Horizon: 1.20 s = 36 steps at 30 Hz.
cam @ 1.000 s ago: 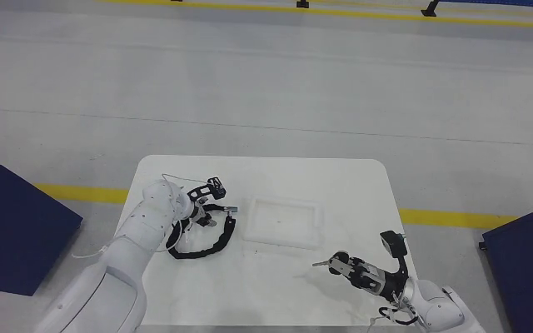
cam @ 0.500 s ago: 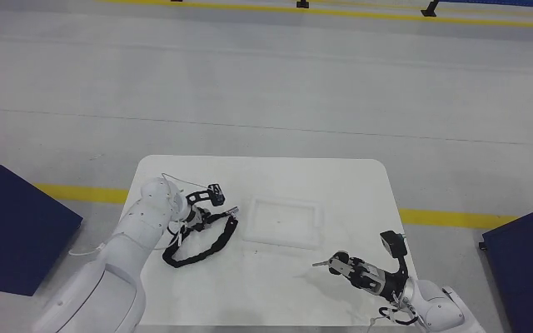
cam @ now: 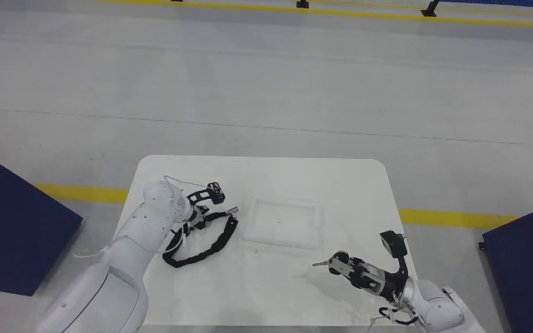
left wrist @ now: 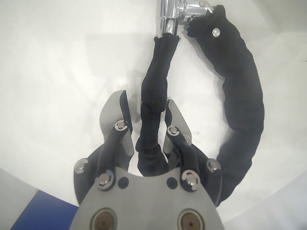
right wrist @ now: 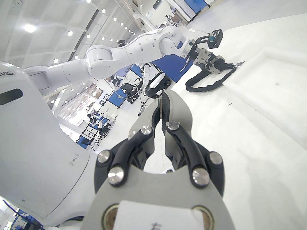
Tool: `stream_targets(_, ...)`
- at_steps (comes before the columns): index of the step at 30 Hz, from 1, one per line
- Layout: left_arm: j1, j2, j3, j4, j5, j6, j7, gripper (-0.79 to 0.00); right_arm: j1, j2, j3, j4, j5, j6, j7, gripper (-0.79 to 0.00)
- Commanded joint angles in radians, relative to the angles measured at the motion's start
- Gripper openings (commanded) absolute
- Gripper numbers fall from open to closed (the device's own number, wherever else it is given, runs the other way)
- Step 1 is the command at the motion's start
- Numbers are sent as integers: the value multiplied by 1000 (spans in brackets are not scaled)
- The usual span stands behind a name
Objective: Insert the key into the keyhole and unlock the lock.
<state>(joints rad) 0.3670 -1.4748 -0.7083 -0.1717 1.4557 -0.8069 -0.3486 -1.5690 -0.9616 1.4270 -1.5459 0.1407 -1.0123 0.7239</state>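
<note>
On my feed the left pincer [left wrist: 146, 98] sits low over the bench [cam: 350, 191], on the left half, just beside the shallow white tray [cam: 252, 218]. Its jaws are partly open and straddle one strand of the lock [left wrist: 239, 92], a chain in a black fabric sleeve. One finger [left wrist: 174, 113] touches the sleeve; the other [left wrist: 123, 111] stands off it with a strip of bench showing between, so I do not read this as a firm grip. Past the fingertips the sleeve ends in a chrome barrel [left wrist: 169, 1], with a second chrome end piece [left wrist: 195, 4] right against it. From there the rest of the chain curls back in a loop alongside the pincer.

From above, the lock [cam: 200, 248] lies curved between the left pincer [cam: 202, 218] and the bench's near edge.

The right pincer [right wrist: 163, 94] is well apart from all this, near the front right of the bench. Its jaws are pressed together, and from above a thin metal sliver, the key [cam: 320, 264], juts from its tip [cam: 333, 263] towards the lock.
</note>
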Motion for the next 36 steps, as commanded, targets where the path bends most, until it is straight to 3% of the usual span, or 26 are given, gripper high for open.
stream_targets(1, 2, -2, 0, 2, -4, 3, -8, -785, 0, 0, 0, 0, 0, 0, 0, -785)
stream_targets(6, 3, -3, -1, 5, -13, 8, -11, -785, 0, 0, 0, 0, 0, 0, 0, -785)
stream_targets(16, 20, 14, 33, -24, 75, 83, 164, -785, 0, 0, 0, 0, 0, 0, 0, -785)
stream_targets(30, 51, 43, 93, -89, 266, 375, 381, -785, 0, 0, 0, 0, 0, 0, 0, -785)
stream_targets(36, 95, 61, 99, -143, 331, 610, 459, -785, 0, 0, 0, 0, 0, 0, 0, -785)
